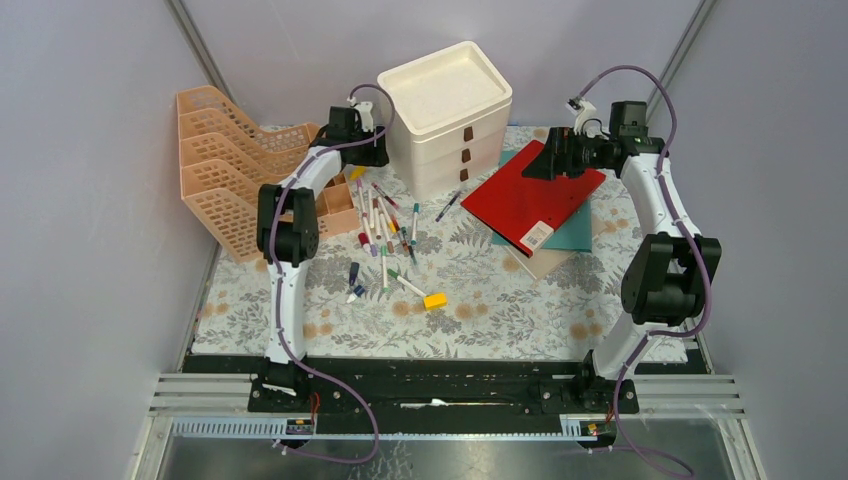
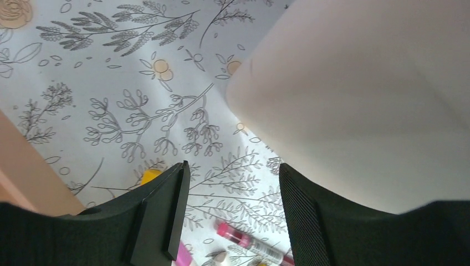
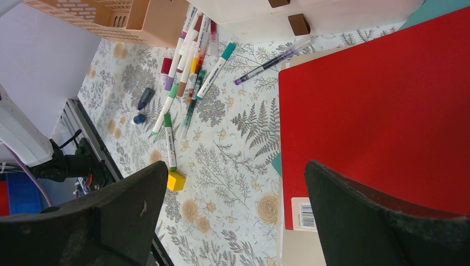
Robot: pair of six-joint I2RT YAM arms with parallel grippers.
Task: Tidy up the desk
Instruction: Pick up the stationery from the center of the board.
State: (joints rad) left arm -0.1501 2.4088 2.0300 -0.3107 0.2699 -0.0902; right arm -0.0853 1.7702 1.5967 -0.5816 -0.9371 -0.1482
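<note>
The desk (image 1: 480,290) is covered in fern-print cloth and strewn with markers (image 1: 382,225). My left gripper (image 1: 368,150) hovers at the back, between the orange file rack (image 1: 225,165) and the white drawer unit (image 1: 447,115). In the left wrist view the gripper (image 2: 234,166) is open with nothing between its fingers; a pink marker (image 2: 252,243) lies on the cloth below it. My right gripper (image 1: 545,160) hangs over the far corner of a red book (image 1: 530,195). In the right wrist view it (image 3: 235,164) is wide open and empty, over bare cloth beside the red book (image 3: 382,100).
The red book lies on a teal book (image 1: 580,232) and a beige one (image 1: 540,262). A yellow block (image 1: 434,300), two dark caps (image 1: 354,283) and a purple pen (image 1: 447,206) lie loose. A low orange tray (image 1: 338,205) stands beside the rack. Grey walls enclose the desk.
</note>
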